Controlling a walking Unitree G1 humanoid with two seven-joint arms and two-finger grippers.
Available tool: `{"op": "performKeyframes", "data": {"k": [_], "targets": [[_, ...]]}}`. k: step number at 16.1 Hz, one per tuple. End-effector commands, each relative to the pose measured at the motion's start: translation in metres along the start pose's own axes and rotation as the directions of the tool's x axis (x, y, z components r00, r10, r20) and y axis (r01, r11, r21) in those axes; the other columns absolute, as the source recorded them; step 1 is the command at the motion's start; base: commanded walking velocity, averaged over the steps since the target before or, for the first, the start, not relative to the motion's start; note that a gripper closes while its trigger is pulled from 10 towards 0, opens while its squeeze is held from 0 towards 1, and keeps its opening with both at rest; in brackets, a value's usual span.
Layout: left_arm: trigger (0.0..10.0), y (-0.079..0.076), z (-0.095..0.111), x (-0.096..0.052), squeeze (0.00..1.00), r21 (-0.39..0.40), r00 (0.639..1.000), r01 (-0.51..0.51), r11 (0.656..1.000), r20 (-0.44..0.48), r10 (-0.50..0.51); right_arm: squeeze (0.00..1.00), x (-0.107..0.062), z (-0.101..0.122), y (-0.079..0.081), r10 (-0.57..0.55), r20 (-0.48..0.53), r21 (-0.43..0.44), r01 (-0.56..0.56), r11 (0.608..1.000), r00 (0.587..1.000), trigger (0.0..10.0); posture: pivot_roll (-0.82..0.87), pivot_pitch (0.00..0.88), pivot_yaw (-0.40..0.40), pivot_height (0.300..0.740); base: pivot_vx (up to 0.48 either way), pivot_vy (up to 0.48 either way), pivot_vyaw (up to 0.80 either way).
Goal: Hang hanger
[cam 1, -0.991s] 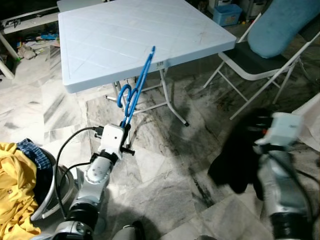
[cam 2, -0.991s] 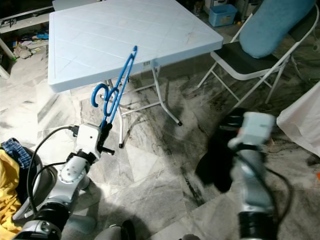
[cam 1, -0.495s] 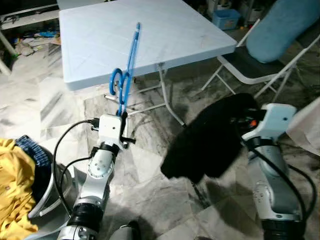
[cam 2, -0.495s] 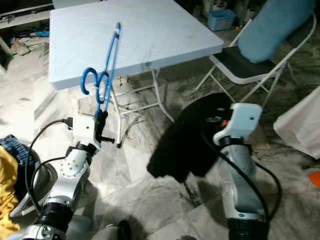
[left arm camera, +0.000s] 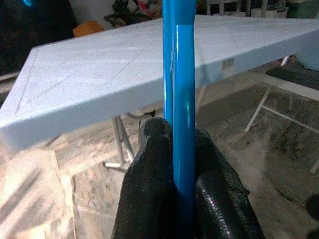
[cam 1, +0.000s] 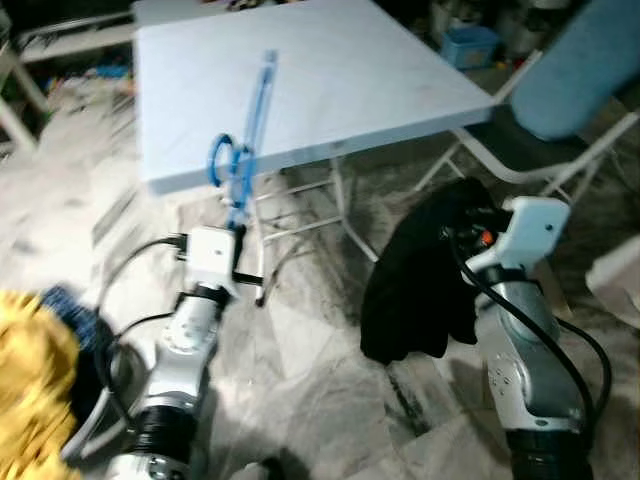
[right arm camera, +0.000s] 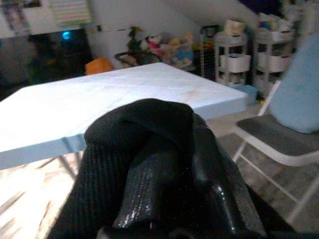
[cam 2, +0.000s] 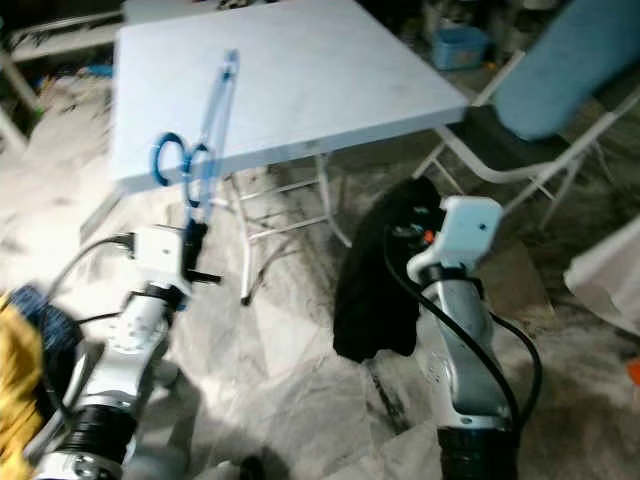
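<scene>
A blue plastic hanger [cam 1: 243,147] stands nearly upright in front of the pale blue folding table [cam 1: 330,70], its hook to the left. My left gripper [cam 1: 233,222] is shut on its lower end; in the left wrist view the black fingers [left arm camera: 157,164] pinch the blue bar [left arm camera: 180,99]. My right gripper [cam 1: 462,228] holds up a black garment [cam 1: 415,275] that drapes down below the wrist. In the right wrist view the black cloth [right arm camera: 139,164] covers the fingers.
A folding chair [cam 1: 530,140] with a blue cushion [cam 1: 585,60] stands at the right. Yellow clothing [cam 1: 30,390] lies in a basket at the lower left. A blue box [cam 1: 470,45] sits beyond the table. The floor is marble tile.
The camera has shifted and blurred. The black garment, flung up and spread half a second ago, now hangs down beneath my right gripper. The hanger stands more upright than a second ago.
</scene>
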State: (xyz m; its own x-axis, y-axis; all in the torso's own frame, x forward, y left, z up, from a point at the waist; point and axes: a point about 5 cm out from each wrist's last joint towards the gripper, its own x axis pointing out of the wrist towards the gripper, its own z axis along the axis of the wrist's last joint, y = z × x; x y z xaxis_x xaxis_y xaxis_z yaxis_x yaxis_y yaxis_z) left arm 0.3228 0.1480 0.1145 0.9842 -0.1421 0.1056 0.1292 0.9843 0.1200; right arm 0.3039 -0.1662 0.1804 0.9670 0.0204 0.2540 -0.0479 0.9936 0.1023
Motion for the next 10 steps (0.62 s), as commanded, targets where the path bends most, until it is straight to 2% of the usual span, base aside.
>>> {"op": "performKeyframes", "data": {"k": [1, 5, 10], "targets": [[10.0, -0.006, 0.009, 0.004, 0.0, -0.004, 0.999, 0.033, 0.999, 0.031, -0.033, 0.0, -0.001, 0.001, -0.006, -0.02, 0.012, -0.004, 0.02, 1.0, 1.0, 10.0, -0.13, 0.06, 0.059, 0.74, 0.424, 0.0, 0.0], [10.0, -0.002, 0.013, 0.007, 0.0, 0.001, 0.999, 0.029, 1.0, 0.032, -0.029, 0.0, 0.004, 0.001, 0.002, -0.003, 0.03, 0.0, 0.003, 1.0, 1.0, 10.0, -0.12, 0.049, 0.076, 0.74, 0.431, 0.0, 0.0], [10.0, -0.002, 0.021, 0.013, 0.0, -0.005, 0.999, 0.017, 1.0, 0.052, -0.017, 0.0, 0.015, 0.011, 0.007, 0.037, 0.062, -0.031, -0.035, 0.999, 0.997, 10.0, -0.12, 0.057, 0.074, 0.74, 0.432, 0.0, 0.7]]}}
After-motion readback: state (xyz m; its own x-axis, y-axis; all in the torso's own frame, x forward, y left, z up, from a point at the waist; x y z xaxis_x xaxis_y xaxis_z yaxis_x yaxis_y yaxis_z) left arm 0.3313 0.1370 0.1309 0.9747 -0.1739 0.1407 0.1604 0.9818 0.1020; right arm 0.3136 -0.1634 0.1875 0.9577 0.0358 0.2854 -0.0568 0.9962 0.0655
